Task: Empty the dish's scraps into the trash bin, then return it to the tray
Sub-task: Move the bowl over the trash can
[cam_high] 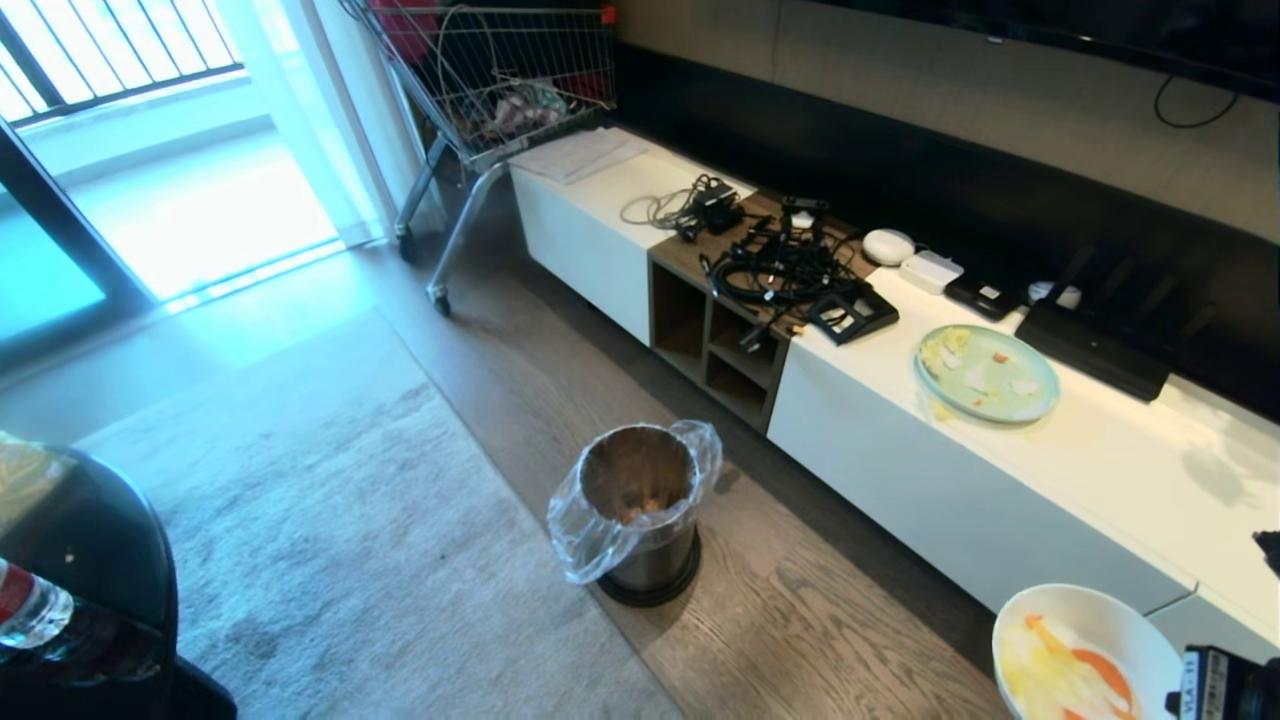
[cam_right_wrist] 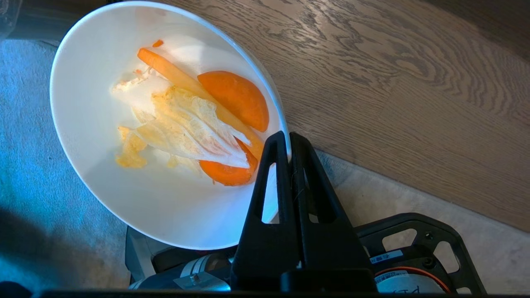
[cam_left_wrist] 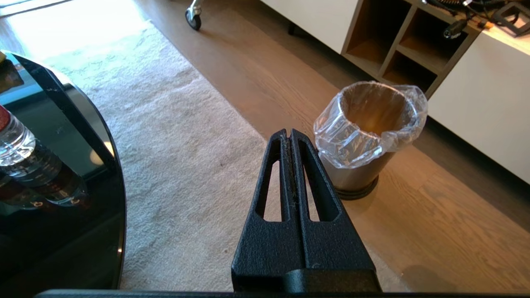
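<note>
Along the wall, a low white cabinet [cam_high: 900, 440] bearing a pale green plate [cam_high: 987, 373], a tangle of black cables [cam_high: 775, 265] and a small white puck [cam_high: 888, 246]; further back a wire shopping cart [cam_high: 500, 90]; near the left, a grey rug [cam_high: 330, 520], a black round table [cam_high: 80, 560] with 1 water bottle [cam_high: 28, 605].

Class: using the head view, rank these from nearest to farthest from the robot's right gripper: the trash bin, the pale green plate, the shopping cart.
The right gripper grips the dish at bottom right.
1. Pale green plate: on the white cabinet, beyond the gripper.
2. Trash bin: on the floor, toward the robot's left.
3. Shopping cart: far back by the window.
</note>
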Tool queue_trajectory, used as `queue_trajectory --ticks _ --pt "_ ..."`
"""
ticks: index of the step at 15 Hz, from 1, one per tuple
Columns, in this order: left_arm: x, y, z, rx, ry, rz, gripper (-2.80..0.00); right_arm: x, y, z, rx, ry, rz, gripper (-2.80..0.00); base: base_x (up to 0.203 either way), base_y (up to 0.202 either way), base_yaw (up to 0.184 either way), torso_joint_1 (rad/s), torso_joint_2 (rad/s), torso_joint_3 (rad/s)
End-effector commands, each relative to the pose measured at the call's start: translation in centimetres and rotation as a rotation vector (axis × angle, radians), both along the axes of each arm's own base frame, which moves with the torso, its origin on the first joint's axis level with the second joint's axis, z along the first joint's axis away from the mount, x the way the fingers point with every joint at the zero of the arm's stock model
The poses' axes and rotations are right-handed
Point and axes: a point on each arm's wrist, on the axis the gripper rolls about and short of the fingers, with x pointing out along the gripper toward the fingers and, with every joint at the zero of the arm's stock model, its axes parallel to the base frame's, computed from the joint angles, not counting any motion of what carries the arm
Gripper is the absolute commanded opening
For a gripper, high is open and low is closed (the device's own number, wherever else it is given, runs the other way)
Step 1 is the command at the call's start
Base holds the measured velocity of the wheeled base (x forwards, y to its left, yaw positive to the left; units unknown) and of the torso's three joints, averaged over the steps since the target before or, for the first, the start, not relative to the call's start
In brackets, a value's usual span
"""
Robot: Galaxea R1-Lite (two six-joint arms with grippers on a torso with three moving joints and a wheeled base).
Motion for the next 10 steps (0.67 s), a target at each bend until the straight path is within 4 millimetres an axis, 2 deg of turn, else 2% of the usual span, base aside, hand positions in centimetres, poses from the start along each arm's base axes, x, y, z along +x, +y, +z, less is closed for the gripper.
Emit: queue_trajectory --ticks 1,5,10 --pt "0.0 0.0 0.0 -0.001 -0.001 0.0 -2.8 0.1 0.0 0.1 0.002 -0.007 -0.004 -2.8 0.0 0.0 0.0 0.005 0.0 -0.204" --pt "0.0 0.0 0.0 -0.001 -0.001 0.0 -2.8 0.6 0.3 0.4 0.003 -0.048 -0.003 -2.8 0.0 0.0 0.0 0.004 0.0 -0.2" --pt "0.0 0.0 0.0 -0.001 -0.001 0.0 -2.8 1.6 0.8 2.0 0.025 -0.102 0.01 -2.8 0.0 0.0 0.0 0.004 0.0 -0.2"
